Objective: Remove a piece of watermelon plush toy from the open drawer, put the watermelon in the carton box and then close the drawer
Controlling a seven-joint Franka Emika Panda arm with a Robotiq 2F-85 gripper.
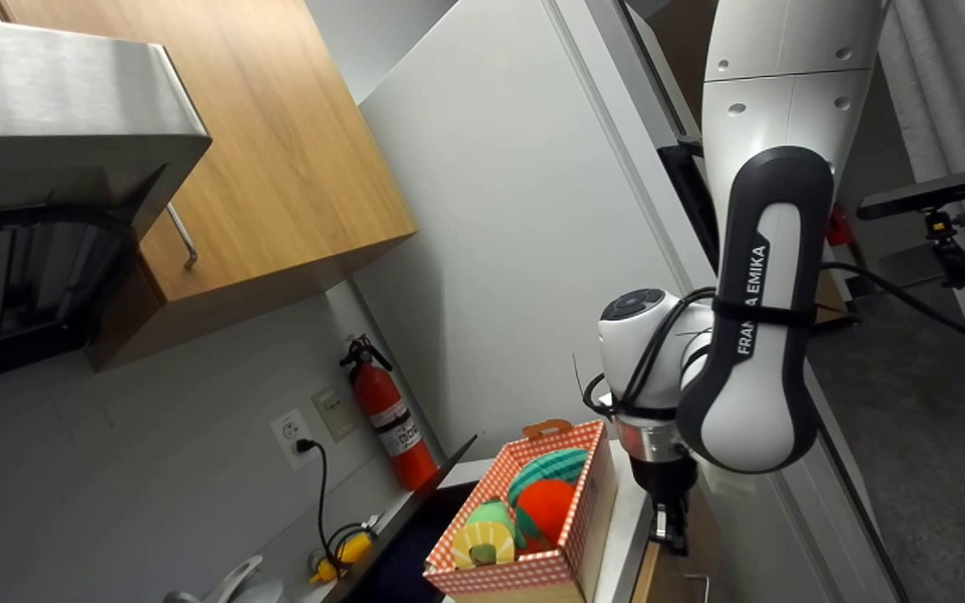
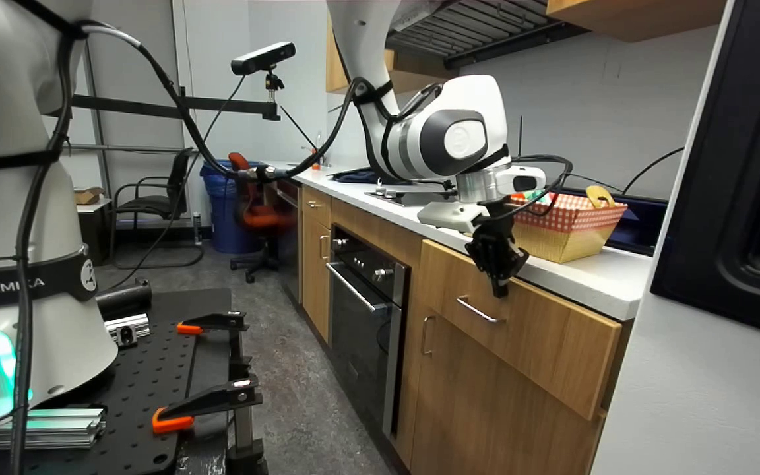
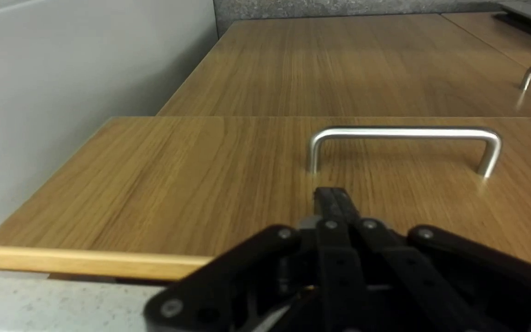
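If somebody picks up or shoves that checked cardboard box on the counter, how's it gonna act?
The cardboard box has thin-looking walls, so it may flex if squeezed. It holds what look like plush toys, so it's probably light for its size. Its long, low shape on the flat counter suggests sliding over tipping.

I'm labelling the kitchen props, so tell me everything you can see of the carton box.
The carton box looks like cardboard: open on top, red and white checks inside and along the upper walls, tan lower walls, a rounded handle rising at one end. It stands upright on the white countertop, holding soft-looking toys.
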